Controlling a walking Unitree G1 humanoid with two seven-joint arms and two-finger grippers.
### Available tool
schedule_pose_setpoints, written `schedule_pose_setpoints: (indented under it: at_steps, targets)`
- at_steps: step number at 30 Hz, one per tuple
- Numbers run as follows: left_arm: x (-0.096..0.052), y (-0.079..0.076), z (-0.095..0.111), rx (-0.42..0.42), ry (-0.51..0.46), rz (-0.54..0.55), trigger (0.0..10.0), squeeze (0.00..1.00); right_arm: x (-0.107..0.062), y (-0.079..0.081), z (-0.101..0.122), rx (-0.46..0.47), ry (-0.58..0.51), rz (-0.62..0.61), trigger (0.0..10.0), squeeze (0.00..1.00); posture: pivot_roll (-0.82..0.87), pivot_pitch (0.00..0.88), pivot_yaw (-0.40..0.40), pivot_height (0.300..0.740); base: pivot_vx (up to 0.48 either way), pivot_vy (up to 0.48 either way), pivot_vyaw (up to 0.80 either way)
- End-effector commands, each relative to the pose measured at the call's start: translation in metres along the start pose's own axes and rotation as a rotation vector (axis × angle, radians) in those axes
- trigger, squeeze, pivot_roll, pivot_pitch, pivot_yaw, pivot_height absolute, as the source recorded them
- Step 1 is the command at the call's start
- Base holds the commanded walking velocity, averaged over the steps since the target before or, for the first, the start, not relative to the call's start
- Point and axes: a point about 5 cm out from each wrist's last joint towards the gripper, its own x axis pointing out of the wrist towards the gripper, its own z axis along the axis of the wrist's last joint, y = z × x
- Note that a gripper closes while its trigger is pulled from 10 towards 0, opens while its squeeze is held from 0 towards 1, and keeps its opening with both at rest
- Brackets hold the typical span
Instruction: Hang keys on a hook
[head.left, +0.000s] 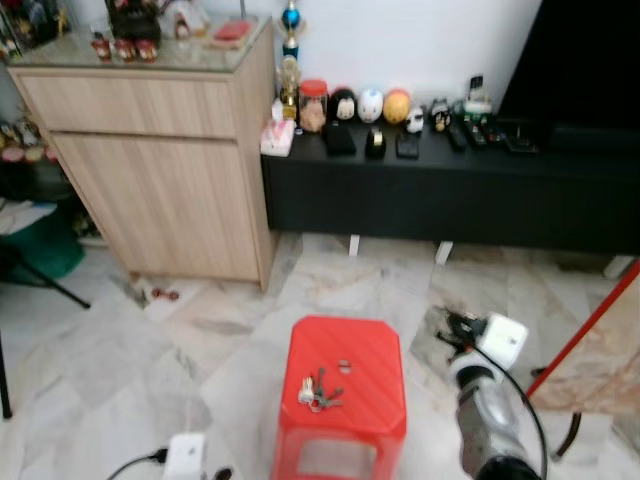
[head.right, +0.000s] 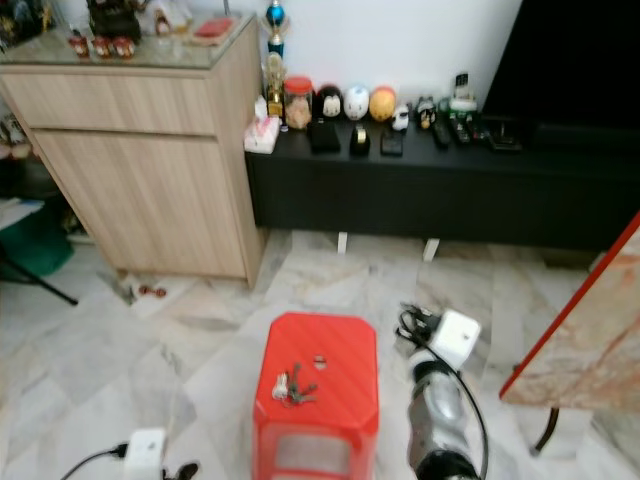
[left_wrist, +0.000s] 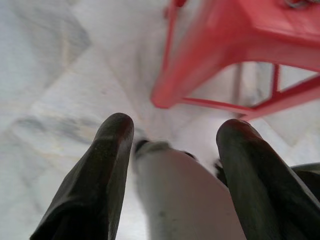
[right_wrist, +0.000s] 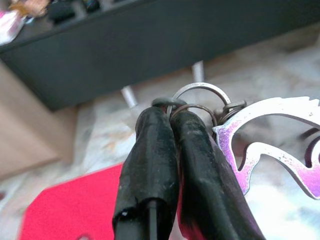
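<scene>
Indoors, marble floor (head.left: 120, 380), red stool (head.left: 345, 385) before black console (head.left: 450, 190).

head cameras look down from above the red stool (head.left: 348, 385); both wrist cameras sit close beside it.

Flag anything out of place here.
A bunch of keys lies loose on the red stool. Small litter sits on the floor by the wooden cabinet. The right tool is pinching a key ring.
</scene>
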Motion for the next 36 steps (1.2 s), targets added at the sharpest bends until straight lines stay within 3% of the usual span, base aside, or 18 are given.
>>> schedule_pose_setpoints:
  at_steps: [1, 29, 36]
  targets:
    - [-0.001, 0.009, 0.0, 0.014, 0.001, 0.023, 10.0, 0.0, 0.003, 0.009, 0.005, -0.002, -0.023, 0.023, 10.0, 0.0, 0.02, 0.0, -0.076, 0.74, 0.0, -0.375, 0.0]
    - [0.0, 0.004, 0.003, 0.043, -0.001, 0.008, 10.0, 0.0, 0.008, 0.007, 0.018, -0.031, -0.078, 0.01, 10.0, 0.0, 0.02, 0.0, -0.069, 0.74, 0.0, -0.37, 0.0]
    - [0.0, 0.006, 0.003, 0.046, 0.008, 0.022, 10.0, 0.0, 0.009, 0.011, 0.02, -0.037, -0.088, 0.021, 10.0, 0.0, 0.03, 0.0, -0.068, 0.74, 0.0, -0.042, 0.0]
